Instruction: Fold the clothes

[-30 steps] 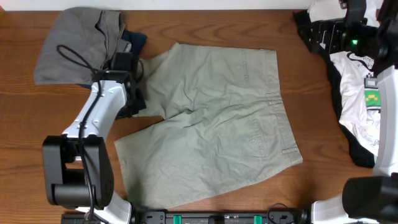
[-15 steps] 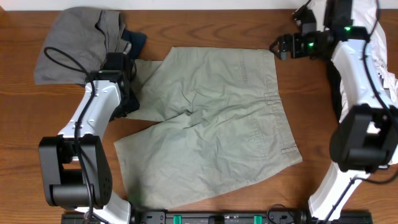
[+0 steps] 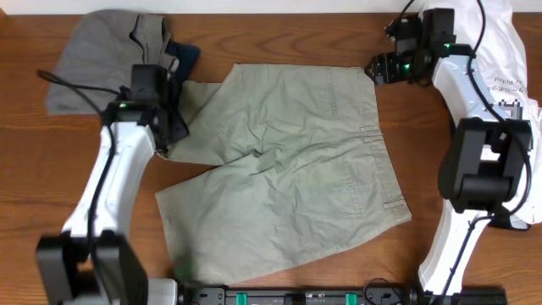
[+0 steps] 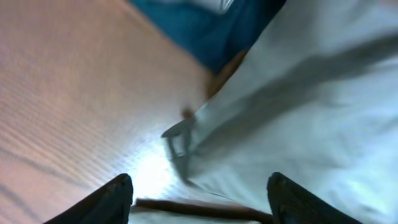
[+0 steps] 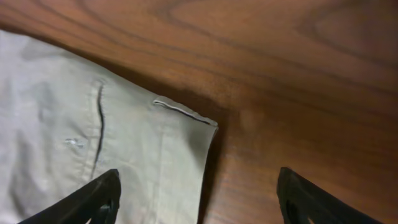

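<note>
You've no fold yet: shorts (image 3: 288,169) flat on the counter (image 3: 34,169). Your left pincer (image 4: 200,186) and right pincer (image 5: 199,183) hang spread at its upper corners.

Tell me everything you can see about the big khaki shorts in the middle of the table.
The light khaki-olive cotton shorts lie spread flat and slightly wrinkled on the wooden table, waistband toward the right, legs toward the left. The open left gripper is at the far leg's hem, and the open right gripper is at the far waistband corner.
</note>
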Robot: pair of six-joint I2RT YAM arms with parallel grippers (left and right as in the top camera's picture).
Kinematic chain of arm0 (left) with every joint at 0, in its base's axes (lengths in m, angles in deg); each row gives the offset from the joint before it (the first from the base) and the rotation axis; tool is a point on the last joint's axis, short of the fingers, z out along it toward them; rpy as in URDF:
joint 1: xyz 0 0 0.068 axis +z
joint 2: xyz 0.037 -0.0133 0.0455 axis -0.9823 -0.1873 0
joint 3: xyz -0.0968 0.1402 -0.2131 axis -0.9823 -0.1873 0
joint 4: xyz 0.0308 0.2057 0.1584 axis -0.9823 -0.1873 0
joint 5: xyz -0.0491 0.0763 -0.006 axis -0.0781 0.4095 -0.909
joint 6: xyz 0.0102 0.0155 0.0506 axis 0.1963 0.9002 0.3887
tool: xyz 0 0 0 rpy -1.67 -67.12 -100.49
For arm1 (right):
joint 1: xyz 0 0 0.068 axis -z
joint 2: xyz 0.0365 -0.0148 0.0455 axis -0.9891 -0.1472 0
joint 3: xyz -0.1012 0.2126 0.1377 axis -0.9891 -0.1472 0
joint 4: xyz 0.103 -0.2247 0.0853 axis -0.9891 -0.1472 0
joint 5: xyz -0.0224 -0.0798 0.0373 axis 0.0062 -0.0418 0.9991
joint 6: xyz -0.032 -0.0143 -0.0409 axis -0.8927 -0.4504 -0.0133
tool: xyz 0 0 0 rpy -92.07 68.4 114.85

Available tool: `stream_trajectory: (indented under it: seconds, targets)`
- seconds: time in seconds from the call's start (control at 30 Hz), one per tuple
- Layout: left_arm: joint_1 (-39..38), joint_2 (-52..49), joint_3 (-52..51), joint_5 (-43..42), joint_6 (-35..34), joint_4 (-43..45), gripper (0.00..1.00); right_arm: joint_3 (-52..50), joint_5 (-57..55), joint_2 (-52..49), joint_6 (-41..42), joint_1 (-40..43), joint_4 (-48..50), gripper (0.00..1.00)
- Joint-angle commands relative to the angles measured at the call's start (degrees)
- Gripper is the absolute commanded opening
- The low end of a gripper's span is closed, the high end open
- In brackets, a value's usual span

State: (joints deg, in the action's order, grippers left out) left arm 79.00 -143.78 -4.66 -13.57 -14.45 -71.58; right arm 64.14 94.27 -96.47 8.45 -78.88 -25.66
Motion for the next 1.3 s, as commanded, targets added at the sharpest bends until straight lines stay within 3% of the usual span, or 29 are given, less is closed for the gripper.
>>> stream_trajectory:
  seconds: [0.0,0.17,0.23,0.33,0.5,0.63,0.93,1.03,1.27]
  targets:
    - [0.13,2.91,1.62,-2.80,2.45,1.25,0.73,0.35,2.78,-3.56,-0.42,-0.61,1.20,0.77]
    - [0.13,3.61,1.62,-3.17,3.21,2.62,0.73,0.35,6.84,-7.32,-0.39,-0.83,3.74,0.72]
    - [0.13,3.61,1.62,-3.17,3.43,2.62,0.73,0.35,7.41,-7.96,-0.37,-1.05,4.63,0.63]
    - [0.13,3.61,1.62,-3.15,3.43,2.80,0.73,0.35,7.41,-8.13,0.28,-1.36,6.19,0.32]
    - [0.13,3.61,1.62,-3.15,3.43,3.08,0.73,0.42,7.32,-7.80,3.54,-0.61,7.76,0.12]
    - [0.13,3.58,1.62,-3.19,3.41,3.45,0.73,0.42,4.28,-6.40,6.45,2.01,6.51,0.02]
    - [0.13,3.39,1.62,-4.20,4.50,3.87,0.73,0.42,3.80,-4.44,4.61,6.93,1.46,0.01]
    - [0.13,3.37,1.62,-4.20,5.60,3.98,0.73,0.42,3.21,-4.44,2.67,6.40,0.44,0.06]
    - [0.15,3.34,1.62,-4.17,9.09,4.09,0.73,0.44,-6.29,-4.11,3.52,7.13,-2.99,0.06]
